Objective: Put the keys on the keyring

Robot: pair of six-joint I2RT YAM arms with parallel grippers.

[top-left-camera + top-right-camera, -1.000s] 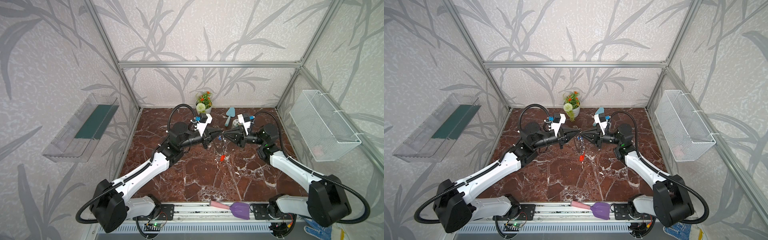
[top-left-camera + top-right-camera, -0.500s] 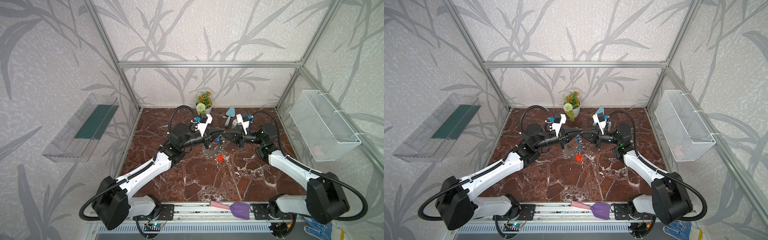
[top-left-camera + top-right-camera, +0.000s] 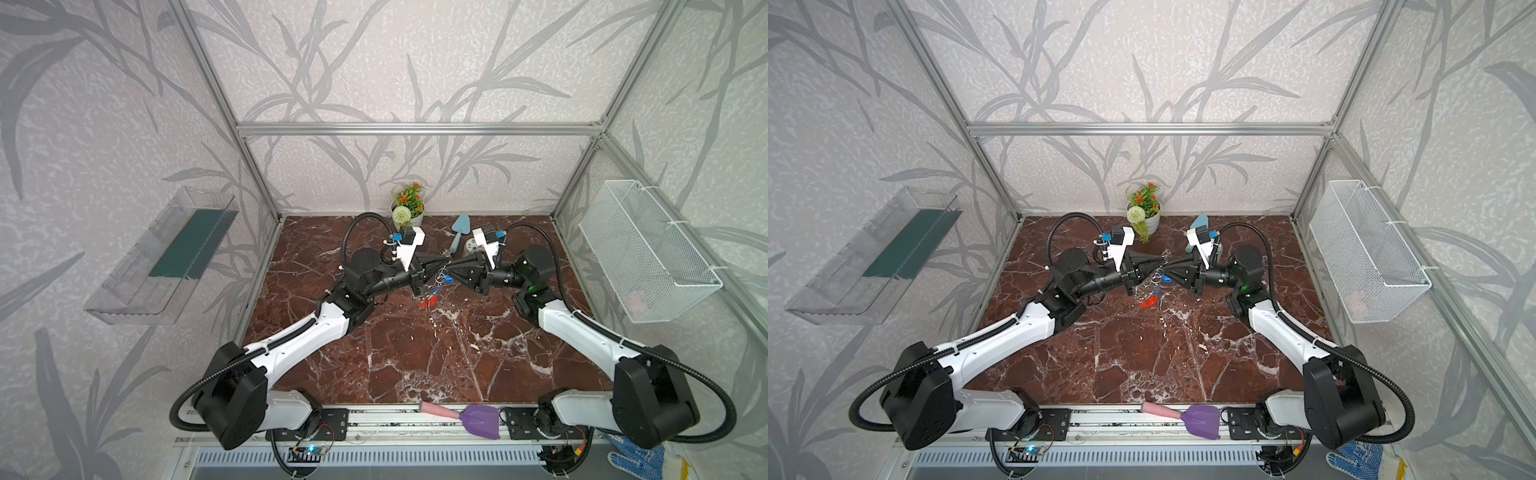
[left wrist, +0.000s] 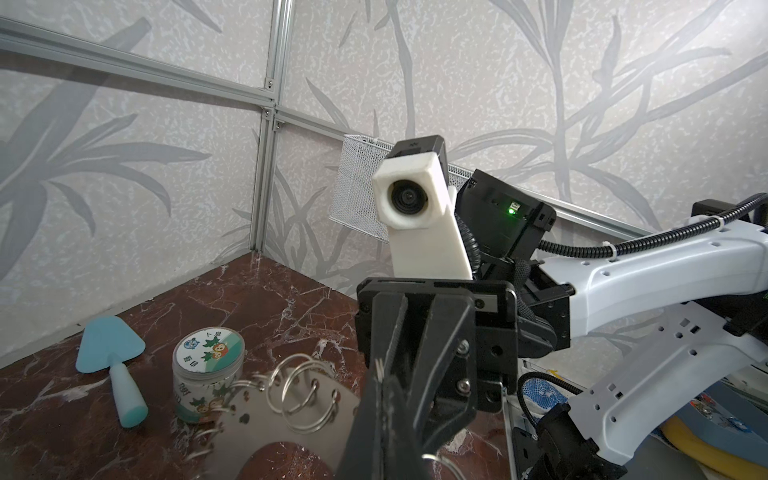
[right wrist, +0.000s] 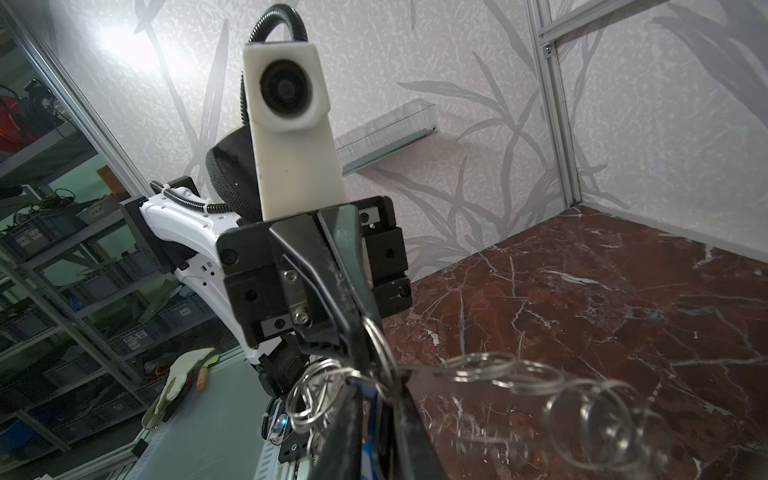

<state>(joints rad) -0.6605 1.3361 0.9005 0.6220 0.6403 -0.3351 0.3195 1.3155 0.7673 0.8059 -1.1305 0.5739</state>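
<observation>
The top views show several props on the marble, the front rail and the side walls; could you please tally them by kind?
Toy shovels: 2, the light blue trowel and the purple scoop
Potted plants: 1, the flower pot
Tins: 1, the round tin
Wall bins: 2, the clear tray and the wire basket
Total: 6

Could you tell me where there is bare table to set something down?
Widest free patch: the front middle of the table, between the left arm and right arm, behind the scoop. Also the back corner left of the plant. Crowded: mid-back, where the keyring hangs, by trowel and jar.
</observation>
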